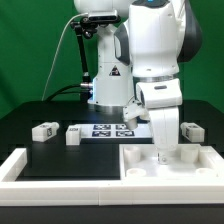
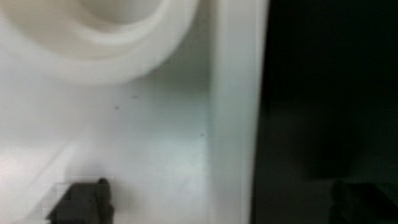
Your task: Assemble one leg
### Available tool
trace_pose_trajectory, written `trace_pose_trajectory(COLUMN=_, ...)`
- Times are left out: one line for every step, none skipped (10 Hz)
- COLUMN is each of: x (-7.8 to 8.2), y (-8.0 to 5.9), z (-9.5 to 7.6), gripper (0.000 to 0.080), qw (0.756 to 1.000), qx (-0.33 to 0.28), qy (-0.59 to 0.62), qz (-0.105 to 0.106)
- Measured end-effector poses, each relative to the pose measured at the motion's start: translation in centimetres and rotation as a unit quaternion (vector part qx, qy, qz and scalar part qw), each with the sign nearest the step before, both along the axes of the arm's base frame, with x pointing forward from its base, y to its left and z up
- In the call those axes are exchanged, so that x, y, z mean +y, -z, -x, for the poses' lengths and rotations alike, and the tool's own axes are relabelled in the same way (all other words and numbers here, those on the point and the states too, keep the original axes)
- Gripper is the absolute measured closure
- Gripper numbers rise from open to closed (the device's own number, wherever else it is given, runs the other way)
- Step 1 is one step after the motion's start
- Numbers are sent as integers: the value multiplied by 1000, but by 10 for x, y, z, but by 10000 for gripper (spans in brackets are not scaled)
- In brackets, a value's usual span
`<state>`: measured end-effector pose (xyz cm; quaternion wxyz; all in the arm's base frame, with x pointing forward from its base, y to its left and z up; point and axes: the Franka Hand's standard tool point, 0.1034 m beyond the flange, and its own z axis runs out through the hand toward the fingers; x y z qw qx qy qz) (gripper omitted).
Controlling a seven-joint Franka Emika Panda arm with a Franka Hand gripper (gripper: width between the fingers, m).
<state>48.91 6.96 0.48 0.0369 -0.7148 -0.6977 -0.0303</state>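
The wrist view is blurred throughout; a white surface (image 2: 107, 130) with a rounded recess is only vaguely made out, and the fingers (image 2: 80, 203) are cut off by the picture's edge. In the exterior view, the marker board (image 1: 100, 129) is partly hidden by the arm (image 1: 158, 50), whose top is cropped.

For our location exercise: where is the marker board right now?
The marker board lies flat on the table near the exterior view's centre, a leg beside it on the exterior view's left.

Exterior view faces the arm (image 1: 158, 50) across the table (image 1: 40, 112); wrist view hugs the shared white piece (image 2: 125, 130).
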Motion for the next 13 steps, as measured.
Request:
trace_pose_trajectory(x=0, y=0, z=0, gripper=154, qw=1000, qx=0, qy=0, qz=0)
trace_pose_trajectory(x=0, y=0, z=0, gripper=154, qw=1000, qx=0, qy=0, qz=0)
trace_pose_trajectory(x=0, y=0, z=0, gripper=151, qw=1000, qx=0, qy=0, qz=0)
trace_pose_trajectory(x=-1, y=-2, z=1, gripper=151, qw=1000, qx=-1, qy=4, qz=1)
trace_pose_trajectory(x=-1, y=-10, z=5, gripper=150, qw=1000, qx=-3, qy=13, qz=3)
trace_pose_trajectory(x=-1, y=-20, z=10, gripper=150, qw=1000, qx=-6, qy=26, qz=7)
trace_pose_trajectory(x=-1, y=-29, z=14, gripper=150, qw=999, qx=-10, qy=33, qz=10)
trace_pose_trajectory(x=1, y=-38, z=17, gripper=150, qw=999, qx=-14, qy=41, qz=12)
trace_pose_trajectory(x=6, y=-45, z=22, gripper=150, qw=998, qx=-16, qy=66, qz=13)
trace_pose_trajectory(x=10, y=-51, z=27, gripper=150, qw=996, qx=-17, qy=82, qz=14)
trace_pose_trajectory(x=8, y=-48, z=27, gripper=150, qw=996, qx=-14, qy=85, qz=14)
trace_pose_trajectory(x=7, y=-47, z=27, gripper=150, qw=996, qx=-12, qy=86, qz=14)
trace_pose_trajectory(x=8, y=-47, z=27, gripper=150, qw=992, qx=-9, qy=121, qz=13)
